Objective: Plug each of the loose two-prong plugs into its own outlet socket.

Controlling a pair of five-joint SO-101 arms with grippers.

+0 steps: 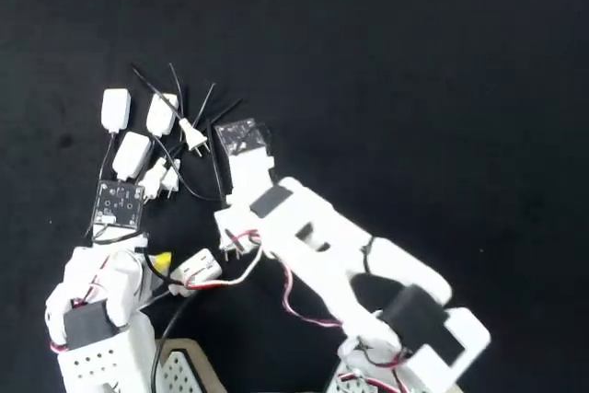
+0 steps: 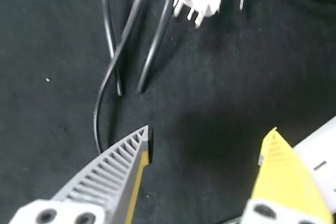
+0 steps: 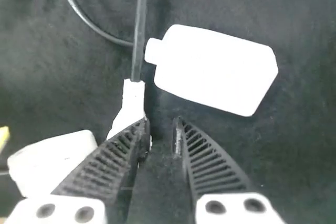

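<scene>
Plugs are lying loose on the black table, two of them bunched just beside the nearest of three white sockets that are sitting close together at the far left in the high view. A third plug is lying near them, its black cord trailing toward the far edge. In the left wrist view the bunched pair is showing bare prongs, and black cords are running beside them toward the left gripper. That gripper is hanging over bare table with its grey finger and yellow finger spread wide apart, holding nothing, and a white block is lying just beside the yellow one. The right gripper is standing with its fingers drawn nearly together, leaving only a narrow dark gap with nothing between them. A small white plug body on a black cord is touching the outside of one fingertip. Just beyond the tips a white socket is lying flat on the table. Another white block is lying beside the same finger.
</scene>
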